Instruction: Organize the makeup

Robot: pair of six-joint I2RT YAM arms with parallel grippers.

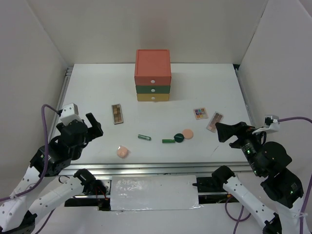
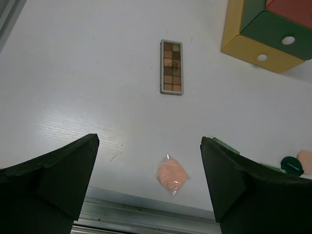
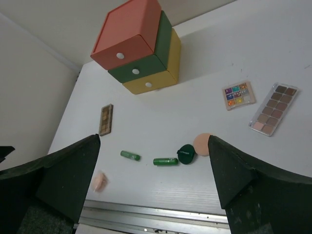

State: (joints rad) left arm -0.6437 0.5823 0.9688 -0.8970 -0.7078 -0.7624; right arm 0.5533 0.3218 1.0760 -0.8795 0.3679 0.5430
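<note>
Currently left tool (image 2: 149, 140), right tool (image 3: 154, 140) hover above table (image 1: 97, 87) near edge, jaws apart.

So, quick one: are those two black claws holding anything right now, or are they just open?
Left black two-finger gripper: open, holding nothing.
Right black two-finger gripper: open, holding nothing.

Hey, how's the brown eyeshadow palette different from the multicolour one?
The brown palette is long and narrow; the multicolour palette is shorter and nearly square. The brown palette holds only tan and brown shades, the multicolour palette mixed bright ones. The brown palette lies alone on the left; the multicolour palette lies on the right, beside the pinkish palette. Both lie flat, pans up.
</note>
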